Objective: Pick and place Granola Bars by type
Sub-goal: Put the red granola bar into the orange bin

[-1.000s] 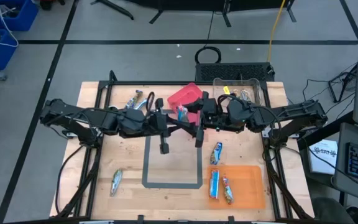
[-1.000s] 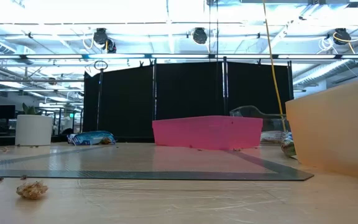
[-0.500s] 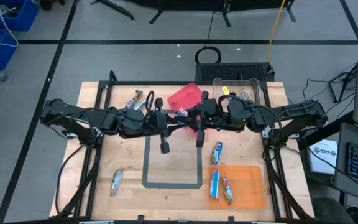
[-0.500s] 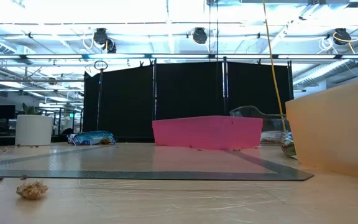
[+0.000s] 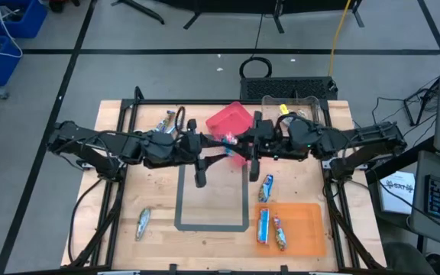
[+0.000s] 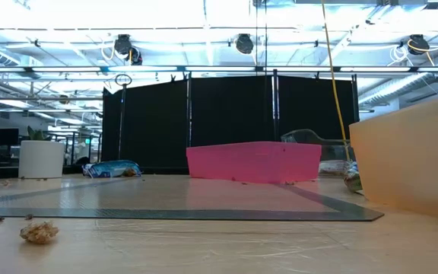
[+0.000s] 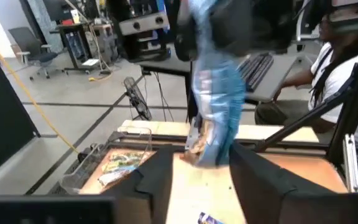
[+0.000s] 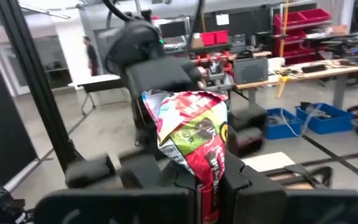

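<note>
The left gripper (image 7: 194, 171) is opening and has let go; the right gripper (image 8: 207, 180) clamps a red-and-green foil-wrapped granola bar (image 8: 194, 134). The bar hangs above mid-table near the shallow pink plastic tray (image 5: 229, 118). Judged a handover from left to right; next, the left backs off empty and the right carries the bar away.

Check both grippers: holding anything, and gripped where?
Only the right one is. The left gripper is opening and pinches nothing. The right gripper pinches a red-and-green bar by one end.
</note>
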